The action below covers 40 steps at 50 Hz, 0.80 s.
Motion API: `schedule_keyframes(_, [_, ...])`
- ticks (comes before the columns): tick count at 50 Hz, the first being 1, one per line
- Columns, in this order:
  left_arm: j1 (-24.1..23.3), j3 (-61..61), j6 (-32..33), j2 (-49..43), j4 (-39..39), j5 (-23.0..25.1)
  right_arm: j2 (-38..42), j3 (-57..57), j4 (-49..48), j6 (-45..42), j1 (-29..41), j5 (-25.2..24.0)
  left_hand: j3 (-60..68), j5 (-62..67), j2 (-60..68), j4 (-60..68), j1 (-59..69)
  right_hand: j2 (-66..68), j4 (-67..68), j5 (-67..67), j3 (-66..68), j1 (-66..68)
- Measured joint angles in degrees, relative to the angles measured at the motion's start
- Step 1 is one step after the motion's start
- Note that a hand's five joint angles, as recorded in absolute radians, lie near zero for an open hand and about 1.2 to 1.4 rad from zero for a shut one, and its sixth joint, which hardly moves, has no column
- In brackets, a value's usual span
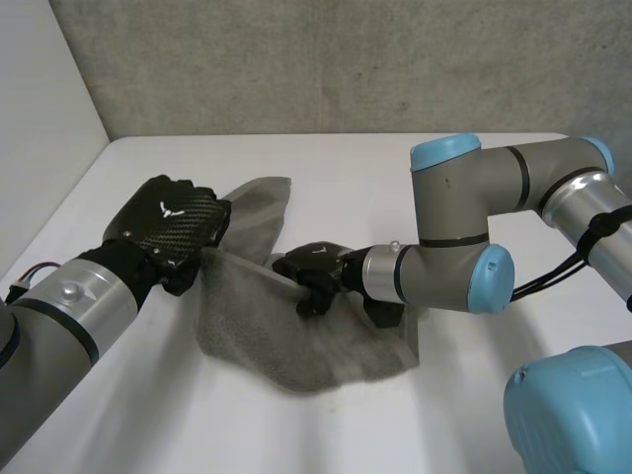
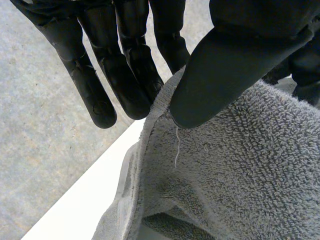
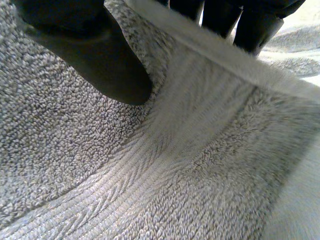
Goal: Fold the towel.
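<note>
A grey terry towel lies crumpled in the middle of the white table, partly lifted along its upper edge. My left hand holds that edge near its left end, and in the left wrist view the towel is pinched between the thumb and the fingers. My right hand grips the same edge further right. In the right wrist view the towel's hem runs between the thumb and the fingers.
A grey wall rises behind the table's far edge. A pale wall borders the table's left side. My right arm reaches in across the table's right half.
</note>
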Motion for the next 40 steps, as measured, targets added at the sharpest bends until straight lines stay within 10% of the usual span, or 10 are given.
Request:
schedule_keyframes(8, [-0.03, 0.7, 0.02, -4.37, 0.17, -0.13, -6.1, 4.26, 0.25, -1.29, -2.44, 1.16, 0.01, 0.0, 0.04, 0.0, 0.0, 0.68, 2.52, 1.72, 1.9, 0.7])
schedule_keyframes(25, [-7.98, 8.44, -7.3, -13.97, 0.18, -0.51, -43.35, 49.27, -8.26, -19.78, -14.95, 12.08, 0.04, 0.01, 0.07, 0.0, 0.0, 1.76, 2.53, 1.75, 2.08, 0.7])
schedule_keyframes(40, [-11.16, 20.89, -8.34, -30.09, 0.37, -2.97, -40.23, 49.73, -9.98, -25.05, -13.06, 18.4, 0.06, 0.25, 0.08, 0.01, 0.33, 1.76, 2.53, 2.02, 2.08, 0.7])
